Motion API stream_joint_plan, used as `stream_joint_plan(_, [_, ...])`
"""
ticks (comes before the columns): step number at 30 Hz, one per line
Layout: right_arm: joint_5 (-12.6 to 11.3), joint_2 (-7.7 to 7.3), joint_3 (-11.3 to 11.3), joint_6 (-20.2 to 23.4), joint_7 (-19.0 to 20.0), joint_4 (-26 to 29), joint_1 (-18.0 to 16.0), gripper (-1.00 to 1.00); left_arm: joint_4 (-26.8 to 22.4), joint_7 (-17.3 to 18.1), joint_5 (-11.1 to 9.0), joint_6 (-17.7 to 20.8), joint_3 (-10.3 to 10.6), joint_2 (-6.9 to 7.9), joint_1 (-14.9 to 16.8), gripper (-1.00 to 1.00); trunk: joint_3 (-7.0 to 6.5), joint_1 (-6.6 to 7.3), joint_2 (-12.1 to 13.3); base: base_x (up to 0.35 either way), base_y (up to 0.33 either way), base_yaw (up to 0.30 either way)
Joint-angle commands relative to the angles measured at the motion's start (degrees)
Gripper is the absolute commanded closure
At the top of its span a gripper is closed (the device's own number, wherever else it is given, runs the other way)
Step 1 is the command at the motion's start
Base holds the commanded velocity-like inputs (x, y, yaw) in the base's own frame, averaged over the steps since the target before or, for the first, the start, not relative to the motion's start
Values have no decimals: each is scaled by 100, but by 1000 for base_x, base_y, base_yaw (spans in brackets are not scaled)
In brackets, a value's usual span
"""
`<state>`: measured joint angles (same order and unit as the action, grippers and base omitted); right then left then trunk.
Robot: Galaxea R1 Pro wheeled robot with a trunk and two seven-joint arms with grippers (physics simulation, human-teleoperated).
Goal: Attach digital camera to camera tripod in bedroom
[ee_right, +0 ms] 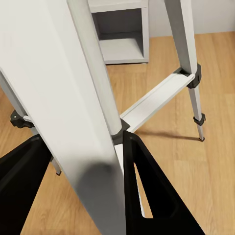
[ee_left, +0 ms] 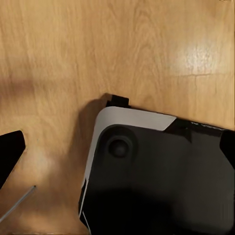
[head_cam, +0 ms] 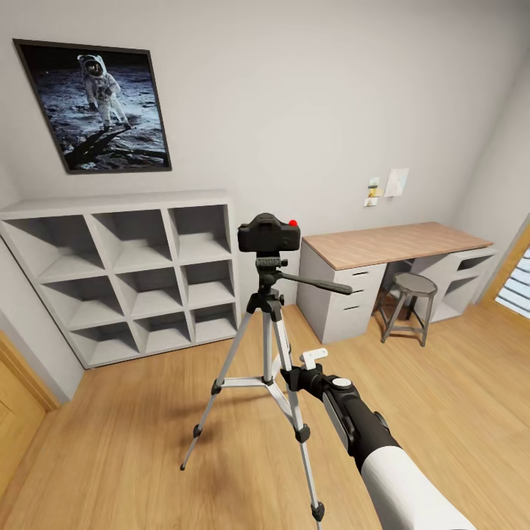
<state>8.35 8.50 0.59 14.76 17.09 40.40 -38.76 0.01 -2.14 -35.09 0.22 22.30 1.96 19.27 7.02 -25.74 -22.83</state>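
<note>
The digital camera (head_cam: 269, 232) sits squarely on top of the camera tripod (head_cam: 266, 353), a small black body with its red button showing at the upper right corner, mounted on the black head whose long pan handle (head_cam: 316, 283) sticks out toward the desk side. The tripod stands upright on the light wood floor (head_cam: 132, 442) in the middle of the bedroom, its three silver legs splayed and joined by grey braces to the centre column. The right arm reaches in from the lower right, and the right pincer (head_cam: 294, 375) is up against the tripod at about brace height; from the right wrist view its two black fingers (ee_right: 156, 196) stand apart on either side of a silver leg (ee_right: 73, 122) that runs between them, closed in on the leg and gripping it. The left wrist view looks down on the wood floor and a dark, white-edged part of the robot's own body (ee_left: 156, 176); a black finger tip (ee_left: 10, 152) shows at the edge, and I cannot tell how that pincer stands. Behind the tripod a white cube shelf (head_cam: 132, 272) lines the pale wall under an astronaut poster (head_cam: 96, 107). To the right is the wood-topped white surface (head_cam: 397, 244) with a grey round stool (head_cam: 409, 305) tucked at its front.
</note>
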Motion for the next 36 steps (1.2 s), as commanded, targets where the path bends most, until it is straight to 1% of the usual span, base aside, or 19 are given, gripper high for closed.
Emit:
stream_joint_plan(1, [482,3,3,18,22,-147,0,100,2,-105,-79,7,49,12,2,-100,13,-5,-9,0,0,0])
stream_joint_plan(3, [480,3,3,18,22,-147,0,100,4,-299,-188,12,46,37,-7,-100,13,-5,-9,0,0,0])
stream_joint_plan(5, [480,3,3,18,22,-147,0,100,6,-504,-354,16,43,57,-38,-100,13,-5,-9,0,0,0])
stream_joint_plan(6, [480,3,3,18,25,-147,0,100,6,-683,-587,15,41,74,-94,-100,13,-5,-9,0,0,0])
stream_joint_plan(10, [481,1,1,18,30,-147,0,100,5,-877,-1206,-15,43,91,-210,-100,13,-5,-9,0,0,0])
stream_joint_plan(11, [484,0,2,18,31,-147,0,100,4,-919,-1509,-34,44,95,-262,-100,13,-5,-9,0,0,0])
stream_joint_plan(13, [490,1,2,18,28,-147,2,100,2,-942,-1758,-49,45,95,-313,-100,13,-5,-9,0,0,0])
stream_joint_plan(17, [502,0,3,18,25,-147,1,100,3,-969,-2080,-66,46,94,-409,-100,13,-5,-9,0,0,0])
stream_joint_plan(20, [506,1,3,18,25,-147,1,100,6,-975,-2158,-71,46,97,-437,-100,13,-5,-9,0,0,0])
stream_joint_plan(21, [507,2,3,18,26,-147,1,-100,6,-976,-2176,-71,46,98,-443,-100,13,-5,-9,0,0,0])
stream_joint_plan(25, [501,-5,2,24,47,-147,2,-100,8,-986,-2230,-74,46,99,-463,-100,13,-5,-9,0,0,0])
stream_joint_plan(36, [493,-6,3,18,49,-147,1,-100,8,-989,-2238,-75,46,95,-467,-100,13,-5,-9,0,0,0])
